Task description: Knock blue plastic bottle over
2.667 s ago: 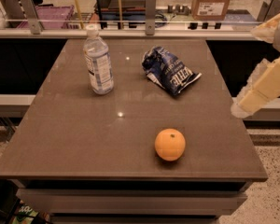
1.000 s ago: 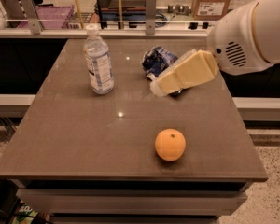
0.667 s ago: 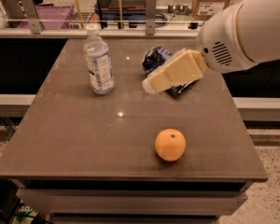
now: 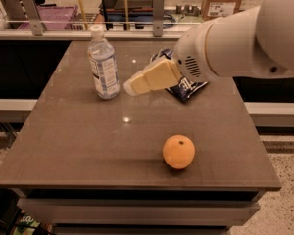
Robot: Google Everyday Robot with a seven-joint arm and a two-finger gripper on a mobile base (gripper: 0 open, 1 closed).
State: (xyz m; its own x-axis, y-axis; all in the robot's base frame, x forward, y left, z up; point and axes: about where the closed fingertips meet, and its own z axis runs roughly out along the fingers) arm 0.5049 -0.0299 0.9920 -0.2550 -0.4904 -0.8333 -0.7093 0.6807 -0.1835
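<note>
End effector (image 4: 132,87): cream-coloured wedge at the end of the large white arm (image 4: 235,38), which reaches in from the right edge of the camera view. Angled down and to the left, tip lowest. Positioned over the rear-centre area of the worktop (image 4: 63,141); contact with the surface not confirmable. Degree of opening: cannot be told from this view. Held item: none visible.

Bottle (image 4: 103,65): clear plastic, with white screw cap and pale blue-white label. Standing upright at the rear left of the worktop, just beside the end effector tip, on the tip's left. Separated from the tip by a narrow strip of worktop; no contact seen.

Snack bag (image 4: 188,88): dark blue foil with white lettering. Lying on the worktop behind and to the right of the end effector, largely hidden by the arm housing.

Orange (image 4: 179,152): resting at the front, right of centre. Well apart from both bottle and end effector.

Light reflection (image 4: 126,120): small bright spot on the worktop, between bottle and orange.

Beyond the rear edge: purple crate (image 4: 44,18) at left, cardboard box (image 4: 223,4) at right. Speckled floor (image 4: 284,180) to the right of the worktop.
</note>
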